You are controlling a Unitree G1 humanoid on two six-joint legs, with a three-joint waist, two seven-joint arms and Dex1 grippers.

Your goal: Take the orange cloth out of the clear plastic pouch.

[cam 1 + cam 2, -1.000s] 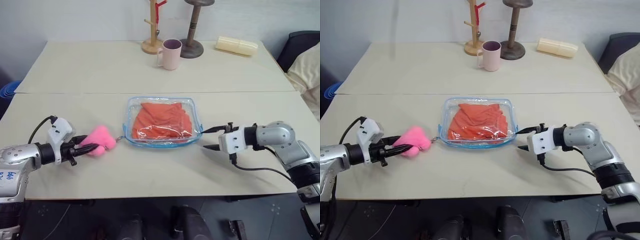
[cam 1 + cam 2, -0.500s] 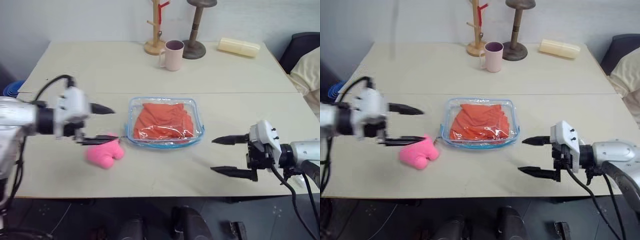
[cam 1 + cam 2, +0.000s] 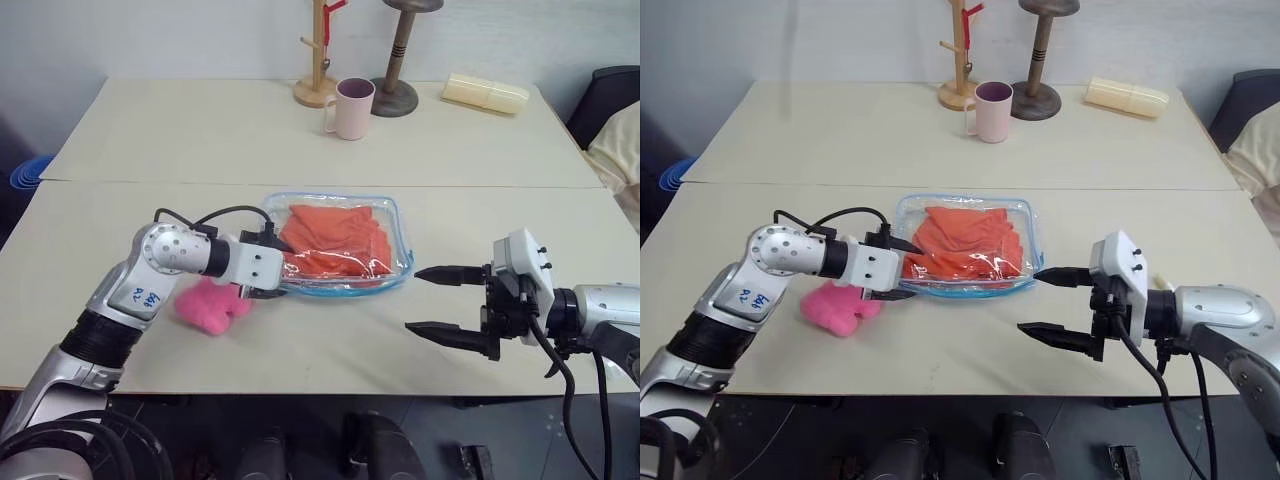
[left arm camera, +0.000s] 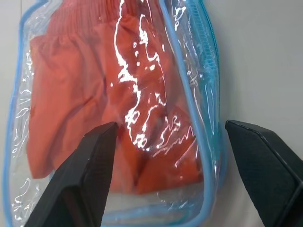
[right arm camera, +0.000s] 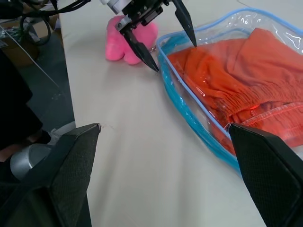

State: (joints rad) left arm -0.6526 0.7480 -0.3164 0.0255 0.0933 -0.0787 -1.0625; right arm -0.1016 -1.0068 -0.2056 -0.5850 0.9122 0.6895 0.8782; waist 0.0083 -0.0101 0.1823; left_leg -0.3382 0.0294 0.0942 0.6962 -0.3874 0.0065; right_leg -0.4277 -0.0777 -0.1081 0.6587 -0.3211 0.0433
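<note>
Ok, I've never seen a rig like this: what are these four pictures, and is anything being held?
It is a two-armed robot at a table. Two pictures come from its head, two from cameras on its wrists, looking along the black fingers. The left gripper, open, reaches the near-left edge of the clear plastic pouch, with the orange cloth inside. The right gripper hangs open, off to the pouch's right. Nothing is held. A pink plush, a mug, two wooden stands and a pale case also lie there.

Lab-like test room: plain beige tables (image 3: 300, 130), mug tree (image 3: 320, 60), mug (image 3: 352, 108), bare wall.
</note>
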